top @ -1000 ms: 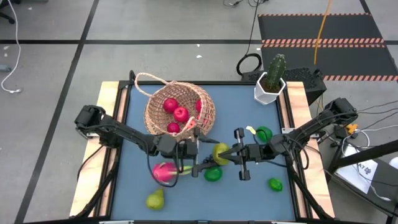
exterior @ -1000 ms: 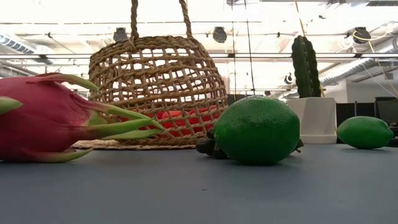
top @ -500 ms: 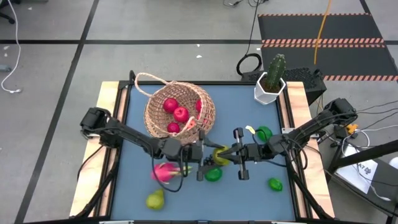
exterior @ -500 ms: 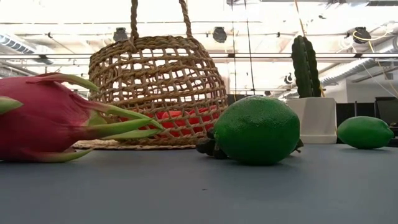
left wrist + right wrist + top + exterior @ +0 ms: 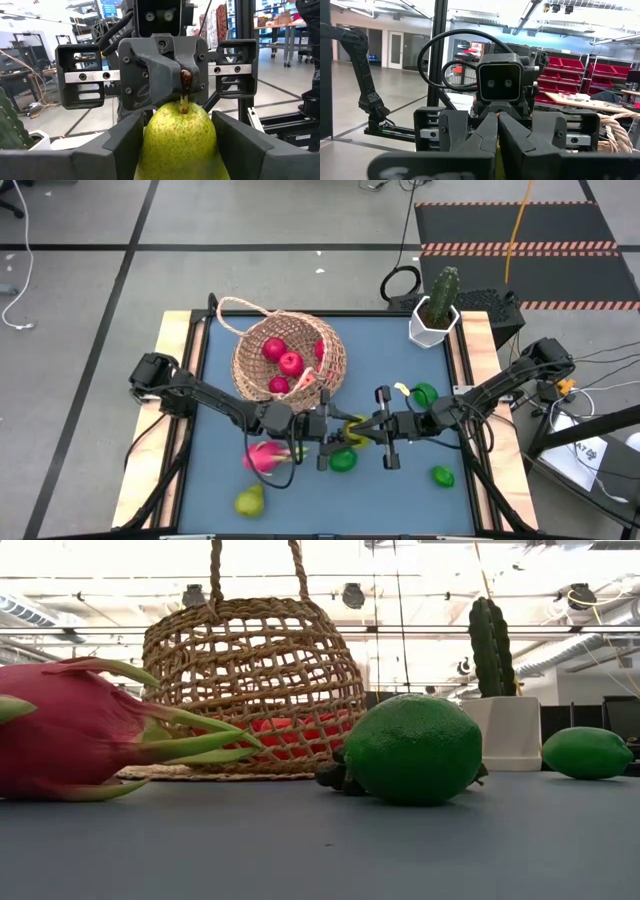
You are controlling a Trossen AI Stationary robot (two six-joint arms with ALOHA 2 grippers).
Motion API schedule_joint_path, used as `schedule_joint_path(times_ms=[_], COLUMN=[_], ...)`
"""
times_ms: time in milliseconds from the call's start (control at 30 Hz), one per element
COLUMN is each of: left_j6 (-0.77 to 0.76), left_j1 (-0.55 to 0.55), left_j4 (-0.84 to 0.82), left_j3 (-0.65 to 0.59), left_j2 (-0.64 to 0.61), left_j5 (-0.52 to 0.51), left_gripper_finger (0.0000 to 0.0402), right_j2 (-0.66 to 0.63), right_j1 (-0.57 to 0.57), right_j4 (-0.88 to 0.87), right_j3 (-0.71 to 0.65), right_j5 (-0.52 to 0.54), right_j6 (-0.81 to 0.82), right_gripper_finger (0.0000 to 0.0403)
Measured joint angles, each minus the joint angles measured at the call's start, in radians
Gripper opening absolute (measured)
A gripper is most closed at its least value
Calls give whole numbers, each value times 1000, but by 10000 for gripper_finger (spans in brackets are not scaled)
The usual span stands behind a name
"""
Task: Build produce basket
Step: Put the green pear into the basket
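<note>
The wicker basket (image 5: 290, 365) lies tipped on the blue table with red fruits inside. In front of it both grippers meet in mid-air at a yellow-green pear (image 5: 352, 427). My right gripper (image 5: 366, 426) is shut on its stem. My left gripper (image 5: 335, 436) comes from the other side, one finger on each side of the pear's body (image 5: 180, 142). A pink dragon fruit (image 5: 262, 456), a lime (image 5: 343, 461) and a second pear (image 5: 249, 500) rest on the table nearer the front edge. My left gripper has the pear's body between its two fingers (image 5: 131, 145), which lie against its two sides (image 5: 150, 140). It reaches in level from the table's left. The pear is clear of the table, stem end pointing away from this gripper. My right gripper pinches the pear's brown stem (image 5: 184, 100) between its shut fingertips. It comes about level from the table's right, facing the left gripper. The pear hangs off the stem toward the left gripper, above the table.
A white pot with a cactus (image 5: 435, 315) stands at the far right corner. Two more limes (image 5: 424, 393) (image 5: 441, 475) lie on the right side. In the low view, dark grapes (image 5: 332, 775) sit behind the nearest lime (image 5: 413, 748).
My left gripper has gone toward the table's right, up to the pear that my right gripper holds by the stem, and its fingers have drawn in around the pear's body. My right gripper and the pear have kept still.
</note>
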Motion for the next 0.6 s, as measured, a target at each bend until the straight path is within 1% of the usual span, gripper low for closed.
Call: schedule_joint_path(times_ms=[267, 500, 600], left_j6=[10, 21, 22], left_j1=[0, 0, 0], left_j4=[-2, -3, -4], left_j3=[0, 0, 0], left_j2=[0, 0, 0], left_j5=[0, 0, 0], left_gripper_finger=[225, 210, 210], right_j2=[0, 0, 0], right_j1=[0, 0, 0], right_j4=[2, 3, 4], right_j3=[0, 0, 0], right_j5=[0, 0, 0], right_j6=[0, -1, -22], right_gripper_finger=[2, 2, 3])
